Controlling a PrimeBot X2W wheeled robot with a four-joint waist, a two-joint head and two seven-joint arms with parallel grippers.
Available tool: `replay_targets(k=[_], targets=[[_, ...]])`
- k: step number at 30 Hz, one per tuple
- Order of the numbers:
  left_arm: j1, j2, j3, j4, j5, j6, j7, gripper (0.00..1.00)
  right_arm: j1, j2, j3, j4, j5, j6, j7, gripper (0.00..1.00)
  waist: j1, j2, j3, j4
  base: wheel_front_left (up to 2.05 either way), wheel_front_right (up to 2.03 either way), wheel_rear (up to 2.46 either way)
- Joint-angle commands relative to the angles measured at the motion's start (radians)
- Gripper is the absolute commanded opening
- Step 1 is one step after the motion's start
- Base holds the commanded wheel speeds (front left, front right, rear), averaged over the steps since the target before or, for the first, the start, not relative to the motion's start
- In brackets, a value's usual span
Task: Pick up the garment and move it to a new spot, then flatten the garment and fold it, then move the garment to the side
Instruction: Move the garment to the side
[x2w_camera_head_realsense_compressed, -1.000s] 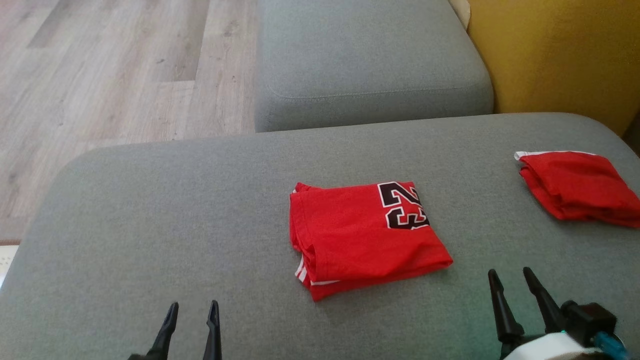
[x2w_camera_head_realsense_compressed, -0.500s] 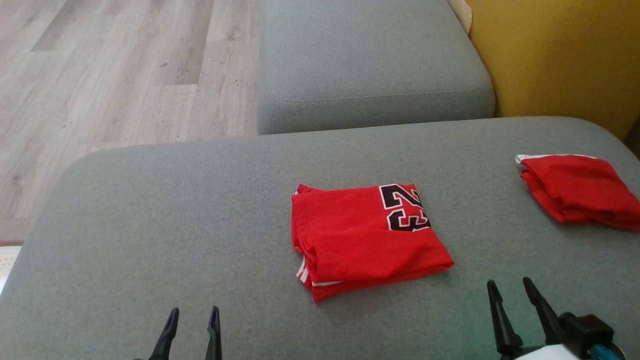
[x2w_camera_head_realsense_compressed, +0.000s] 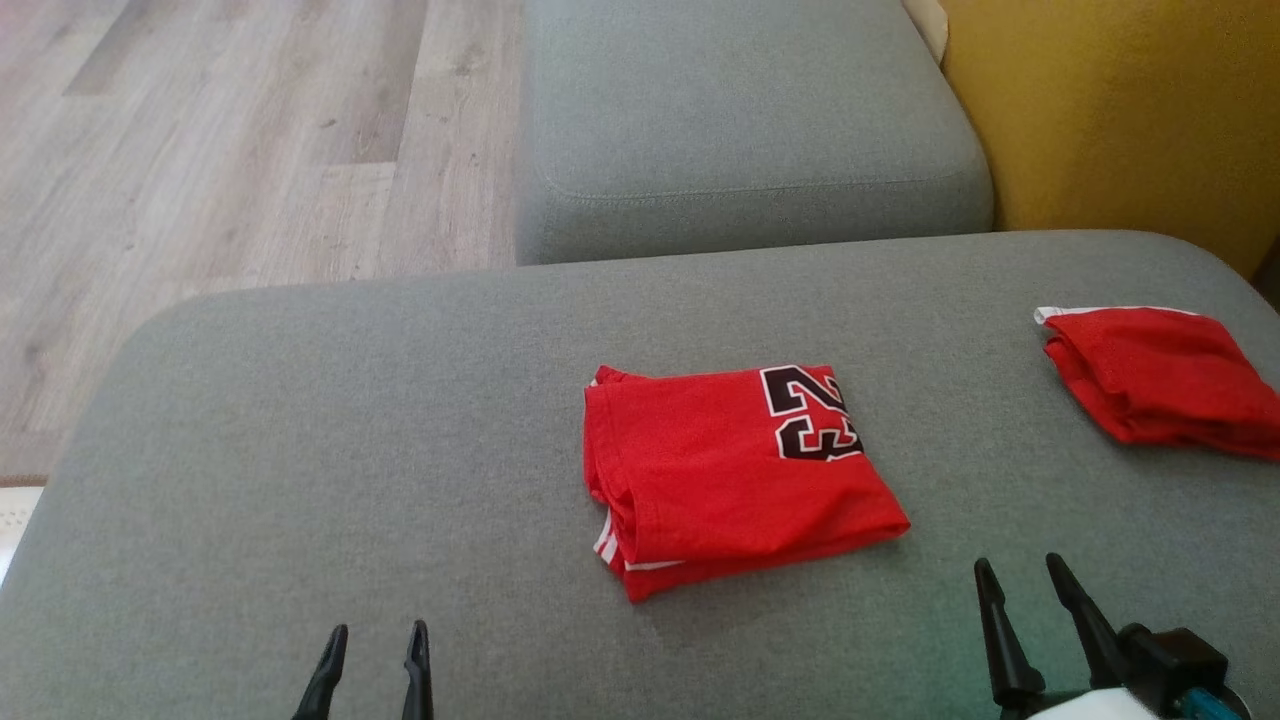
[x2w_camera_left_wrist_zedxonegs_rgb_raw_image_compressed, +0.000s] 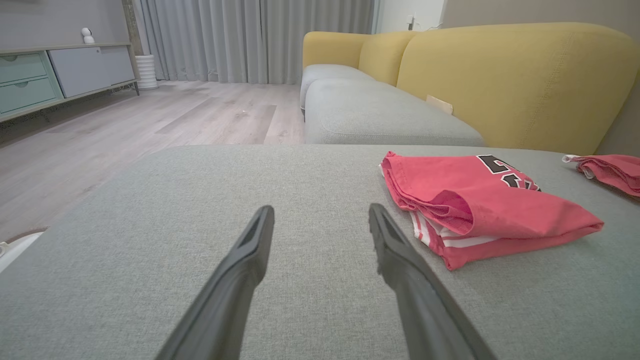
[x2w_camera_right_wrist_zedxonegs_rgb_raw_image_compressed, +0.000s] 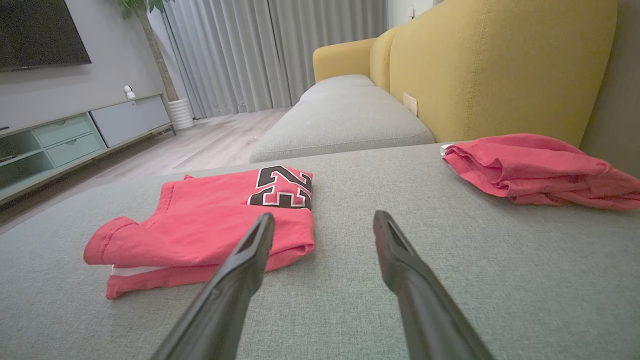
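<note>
Garment (x2w_camera_head_realsense_compressed: 735, 480) — ahead, btwn L hand (x2w_camera_head_realsense_compressed: 375, 645), R hand (x2w_camera_head_realsense_compressed: 1022, 580).

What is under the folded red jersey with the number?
The folded jersey lies directly on the grey cushion; its own white-striped lower layers show at the near edge. Anything beneath its middle is covered.

Two red garments are counted: one folded garment (x2w_camera_head_realsense_compressed: 730, 480) marked with a black number, and one second red garment (x2w_camera_head_realsense_compressed: 1150, 380). Two grippers are counted, the left gripper (x2w_camera_head_realsense_compressed: 378, 628) and the right gripper (x2w_camera_head_realsense_compressed: 1019, 560), each formed of two dark fingers, so that four fingers are numbered in all. Two grey seat cushions are made out, the near cushion (x2w_camera_head_realsense_compressed: 300, 450) and the far cushion (x2w_camera_head_realsense_compressed: 740, 120), while one sideboard (x2w_camera_left_wrist_zedxonegs_rgb_raw_image_compressed: 60, 75), one white pot (x2w_camera_left_wrist_zedxonegs_rgb_raw_image_compressed: 146, 71) and one television (x2w_camera_right_wrist_zedxonegs_rgb_raw_image_compressed: 40, 30) are seen beyond.
</note>
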Motion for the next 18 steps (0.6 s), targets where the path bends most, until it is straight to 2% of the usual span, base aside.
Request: replay_targets(k=[1, 18], targets=[[-0.051, -0.012, 0.037, -0.030, 0.003, -0.002, -0.012, 1.00, -0.030, -0.008, 0.023, -0.035, -0.011, -0.001, -0.014, 1.00, 0.0000, 0.0001, 0.002, 0.000, 0.00, 0.00, 0.00], [-0.059, -0.012, 0.046, -0.026, 0.007, -0.007, -0.012, 1.00, -0.035, -0.002, 0.023, -0.031, -0.010, -0.001, -0.014, 1.00, 0.0000, 0.0001, 0.026, 0.023, 0.00, 0.00, 0.00]])
